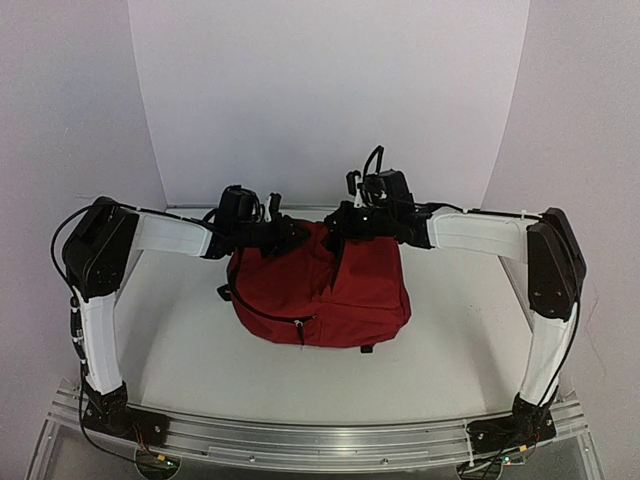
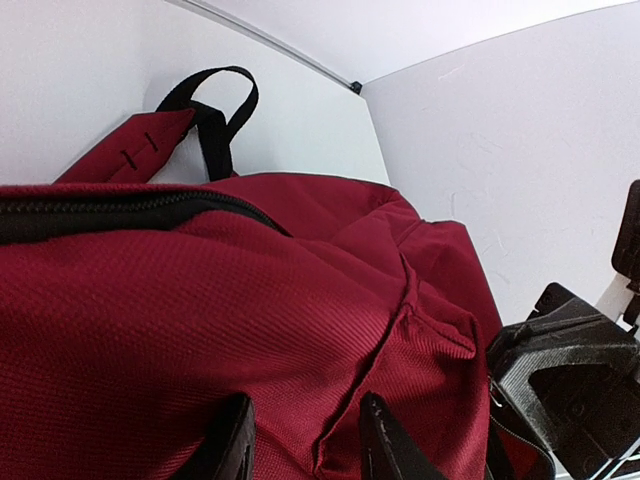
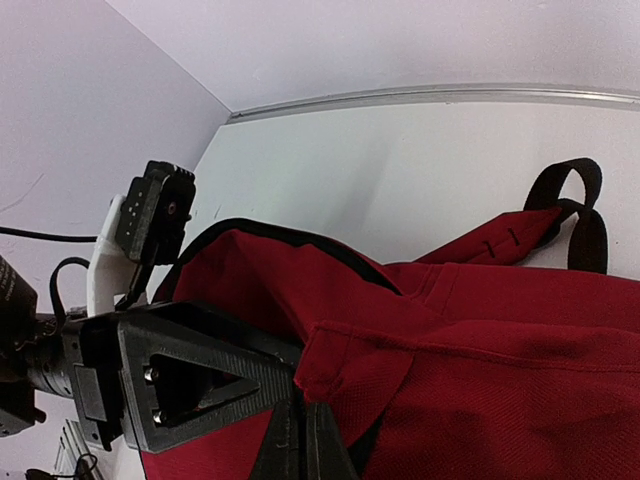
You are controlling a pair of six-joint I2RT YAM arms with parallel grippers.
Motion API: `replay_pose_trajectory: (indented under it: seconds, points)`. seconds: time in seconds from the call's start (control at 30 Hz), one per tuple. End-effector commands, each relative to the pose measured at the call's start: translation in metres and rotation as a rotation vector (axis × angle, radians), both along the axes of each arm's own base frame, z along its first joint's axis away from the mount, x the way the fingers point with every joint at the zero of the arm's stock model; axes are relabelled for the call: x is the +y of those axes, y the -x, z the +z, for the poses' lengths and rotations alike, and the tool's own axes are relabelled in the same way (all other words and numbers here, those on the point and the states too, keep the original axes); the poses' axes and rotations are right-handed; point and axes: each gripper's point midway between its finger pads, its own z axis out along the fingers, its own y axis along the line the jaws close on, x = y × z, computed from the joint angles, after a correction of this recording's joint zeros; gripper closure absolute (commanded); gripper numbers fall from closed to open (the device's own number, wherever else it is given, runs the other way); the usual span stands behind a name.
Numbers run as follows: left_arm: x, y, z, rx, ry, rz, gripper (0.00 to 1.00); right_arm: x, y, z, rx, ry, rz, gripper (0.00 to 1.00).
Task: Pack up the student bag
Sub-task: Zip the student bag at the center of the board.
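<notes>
Near the middle of the table, the left gripper sits down on the top of the student bag. Its two fingers stand a little apart, with a bump of red cloth between them. I cannot tell if they are squeezing that cloth or just standing on each side of it. I think it wants a hold there, close to the black zipper, so the mouth of the bag can be pulled wide.

The bag sits in the middle of the table, toward the back, soft and slumped. I cannot tell if the zipper is open. A black carry loop sticks out behind the bag. I see nothing near the bag to put inside.

On the right, the right gripper has its fingers pressed tight together, pinching a fold of the bag's red cloth at the top. That pinch lifts the edge a bit, which I guess is why the cloth stands up in a ridge there. The two grippers are very close to each other, both at the same top edge. My guess is that one side holds while the other side pulls, because a floppy bag will not stay open by itself. If a pinch catches only a thin bit of cloth, it could slip out.
</notes>
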Motion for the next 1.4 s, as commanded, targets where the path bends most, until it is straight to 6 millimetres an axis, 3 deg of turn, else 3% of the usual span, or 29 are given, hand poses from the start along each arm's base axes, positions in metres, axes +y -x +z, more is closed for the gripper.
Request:
replay_pose_trajectory:
  seconds: [0.0,0.1,0.27,0.37,0.47,0.63,0.83,1.0,1.37]
  points:
    - [0.010,-0.030,0.005,-0.026,0.033,0.059,0.66,0.001,0.025,0.075,-0.113,-0.110,0.016,1.00]
    - [0.009,-0.031,0.006,-0.028,0.049,0.040,0.64,-0.002,0.032,0.076,-0.119,-0.110,0.007,1.00]
    - [-0.008,-0.011,0.046,-0.167,0.100,-0.096,0.41,-0.007,0.033,0.073,-0.133,-0.106,-0.014,1.00]
    - [-0.013,0.000,0.063,-0.210,0.098,-0.146,0.35,-0.006,0.032,0.071,-0.131,-0.108,-0.017,1.00]
    - [-0.019,0.002,0.067,-0.160,0.110,-0.143,0.33,-0.005,0.030,0.068,-0.129,-0.111,-0.020,1.00]
    - [-0.030,0.000,0.063,0.000,0.220,-0.121,0.34,-0.005,0.030,0.065,-0.131,-0.112,-0.021,1.00]
    - [-0.057,0.004,0.066,0.098,0.314,-0.142,0.34,-0.008,0.029,0.060,-0.152,-0.088,-0.026,1.00]
    - [-0.065,0.001,0.065,0.149,0.354,-0.132,0.36,-0.010,0.029,0.055,-0.155,-0.084,-0.032,1.00]
    - [-0.072,-0.013,0.047,0.220,0.407,-0.089,0.60,-0.012,0.030,0.048,-0.165,-0.075,-0.034,1.00]
